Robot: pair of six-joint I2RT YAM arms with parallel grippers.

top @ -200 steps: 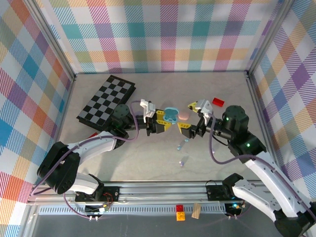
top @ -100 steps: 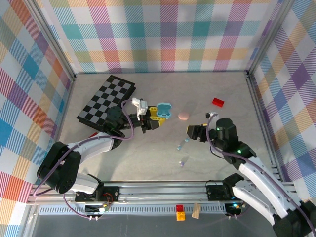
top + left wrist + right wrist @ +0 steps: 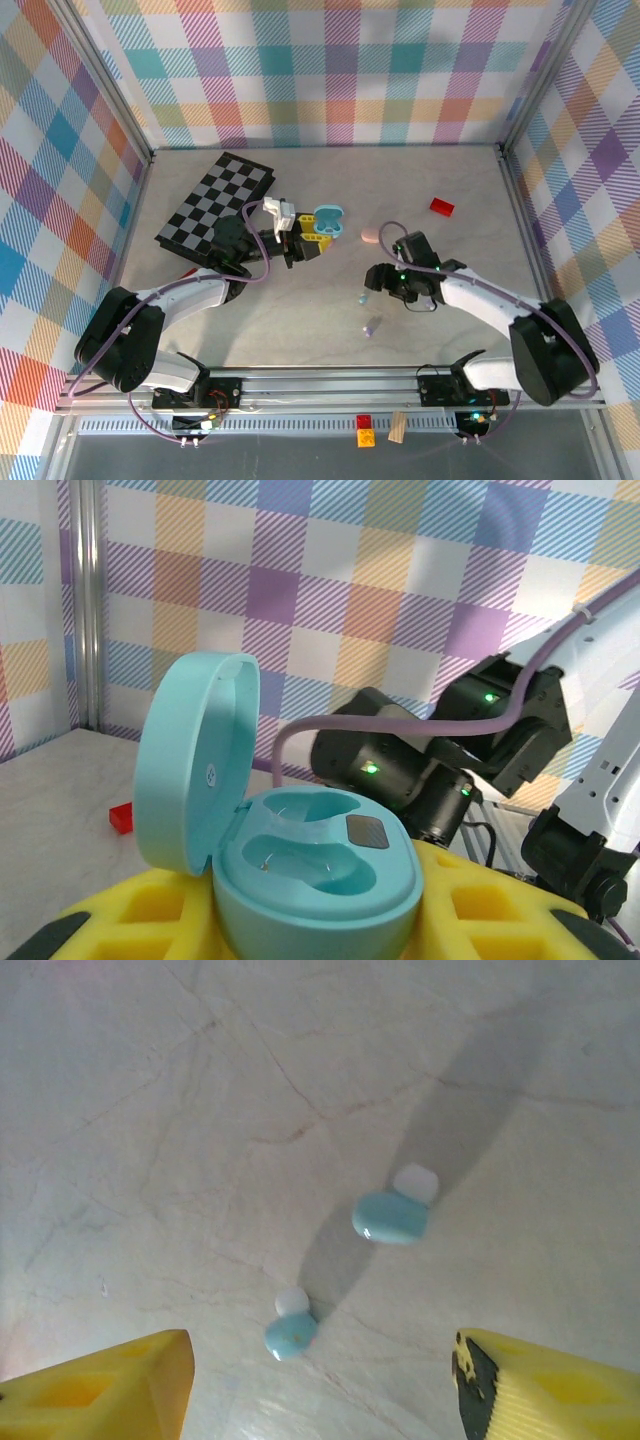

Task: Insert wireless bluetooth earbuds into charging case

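Nearest the arm bases, a lavender earbud (image 3: 370, 326) lies alone on the table (image 3: 300, 320). Just beyond it your right gripper (image 3: 320, 1385) hangs over two light blue ones. Its yellow fingers (image 3: 105, 1385) stand well apart with nothing between them. In the wrist view, the first blue earbud (image 3: 390, 1217) lies flat near the middle of the gap. The second blue earbud (image 3: 290, 1332) sits lower and closer to the left finger. The two are near each other but not touching. Expect these buds to be almost weightless, hard, glossy and rounded, so they will likely squirt sideways or flip if you pinch off-centre. The jaws should straddle one bud only and close slowly on its fat body, not on the pale tip. That tip may be a soft ear tip, though it is too small here to be sure. Farther out, your left gripper (image 3: 312, 240) is clamped tight on the teal charging case (image 3: 315, 865), its base seated between the yellow pads. The lid (image 3: 195, 770) stands open and both wells look bare. The case is rigid and well held, so it should take a light push when you seat a bud. To the right of it, a pink case (image 3: 371, 235) rests on the table, and a red block (image 3: 441, 206) lies farther right.
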